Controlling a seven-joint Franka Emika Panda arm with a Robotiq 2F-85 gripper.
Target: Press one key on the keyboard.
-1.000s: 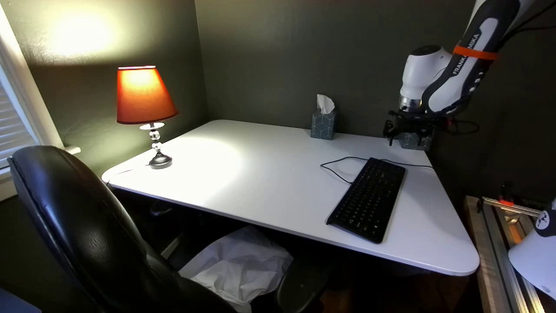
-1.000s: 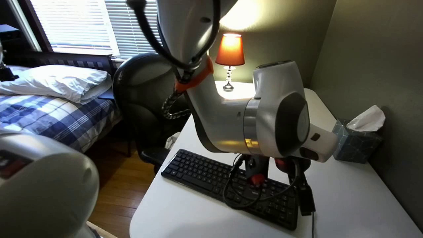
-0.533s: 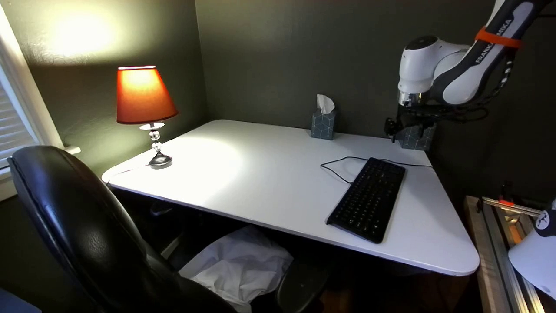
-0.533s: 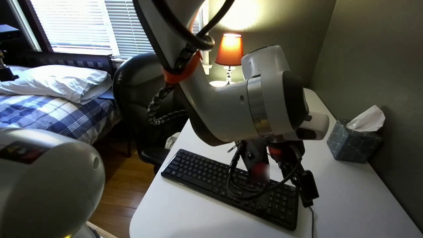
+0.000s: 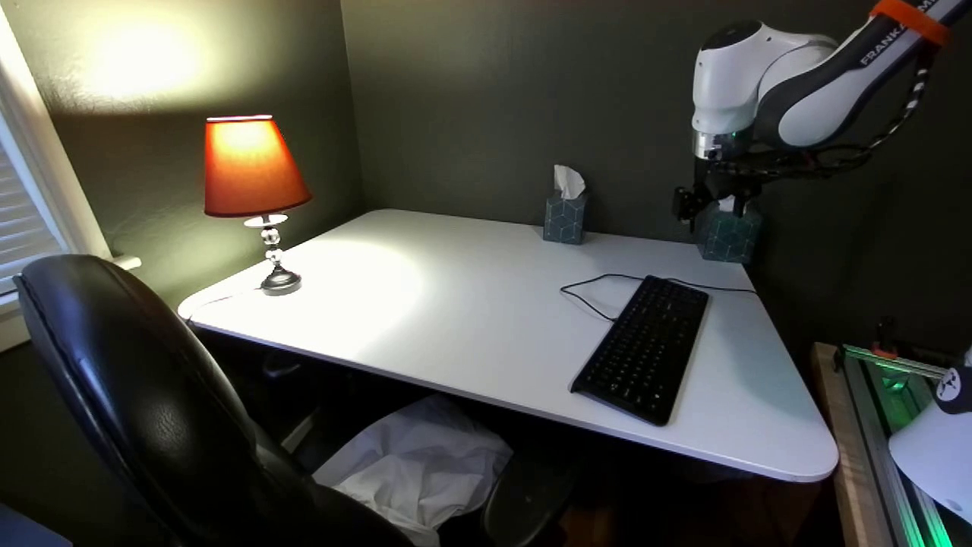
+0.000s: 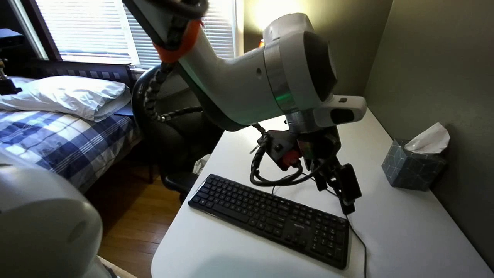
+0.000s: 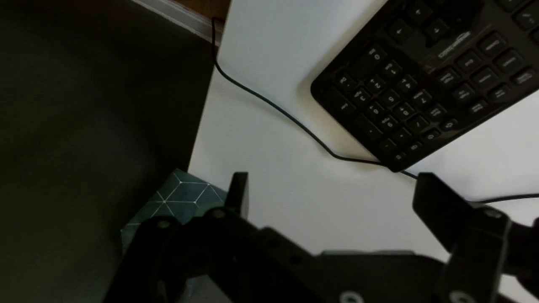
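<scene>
Moved gripper (image 7: 332, 182) up since a second ago: spread wide, holding nothing. Find keyboard (image 7: 433, 75) at upper right of wrist view, not touched. Probably withdrawing or re-aiming; cannot confirm a press.

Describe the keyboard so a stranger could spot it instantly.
Find the white desk. At the end away from the glowing orange-red lamp lies the keyboard, long and black. Unlike the patterned tissue boxes nearby, it is flat and covered with rows of small keys.
</scene>
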